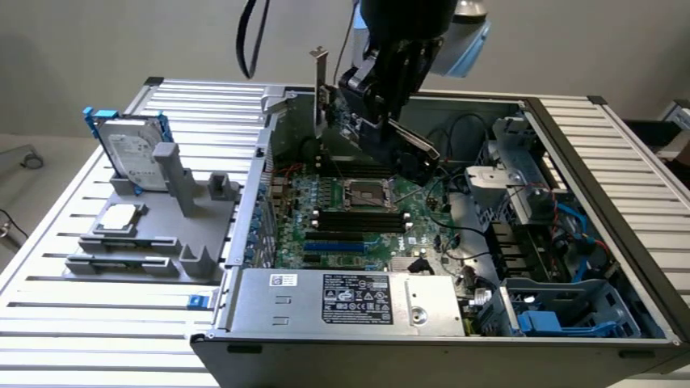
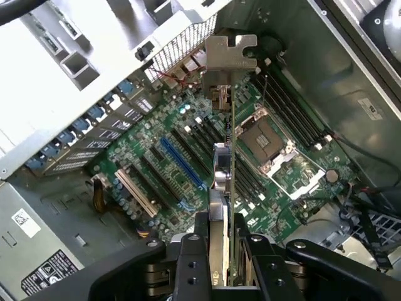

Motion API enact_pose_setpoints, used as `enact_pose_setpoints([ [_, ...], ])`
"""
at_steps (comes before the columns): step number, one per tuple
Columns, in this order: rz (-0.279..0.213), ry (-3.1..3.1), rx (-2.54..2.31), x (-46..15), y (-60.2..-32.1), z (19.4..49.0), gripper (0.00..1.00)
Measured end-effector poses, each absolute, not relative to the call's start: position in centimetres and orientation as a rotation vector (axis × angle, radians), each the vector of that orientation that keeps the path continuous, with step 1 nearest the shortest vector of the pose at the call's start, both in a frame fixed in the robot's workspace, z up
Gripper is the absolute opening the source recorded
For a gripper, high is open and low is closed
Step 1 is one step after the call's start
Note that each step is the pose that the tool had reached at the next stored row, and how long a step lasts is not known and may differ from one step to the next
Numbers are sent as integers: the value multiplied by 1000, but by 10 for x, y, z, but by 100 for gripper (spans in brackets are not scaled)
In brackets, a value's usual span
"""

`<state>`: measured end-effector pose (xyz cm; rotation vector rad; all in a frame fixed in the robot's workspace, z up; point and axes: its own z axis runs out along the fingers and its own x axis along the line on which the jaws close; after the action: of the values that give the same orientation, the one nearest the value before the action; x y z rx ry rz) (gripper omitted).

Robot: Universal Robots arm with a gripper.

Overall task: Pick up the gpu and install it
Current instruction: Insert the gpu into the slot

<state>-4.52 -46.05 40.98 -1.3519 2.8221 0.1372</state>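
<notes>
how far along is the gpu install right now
Done: the gpu has been picked up and is clamped between the fingers. In hand: it hangs above the motherboard inside the open case. Left: it is not yet seated in any slot; the blue slot is bare.

Plain grey wall (image 1: pixel 97 48) behind a slatted metal table (image 1: pixel 86 331).

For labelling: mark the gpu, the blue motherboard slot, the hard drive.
Thin gpu card (image 2: pixel 230 63), wrist view, silver bracket.
Long blue slot (image 2: pixel 182 163), wrist view, middle.
Silver hard drive (image 1: pixel 132 153), exterior view, label face.
</notes>
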Motion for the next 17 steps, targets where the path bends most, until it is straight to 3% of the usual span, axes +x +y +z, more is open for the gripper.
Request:
enact_pose_setpoints([
  [17, 138, 2592, -1778, -45, -461, 390, 27],
])
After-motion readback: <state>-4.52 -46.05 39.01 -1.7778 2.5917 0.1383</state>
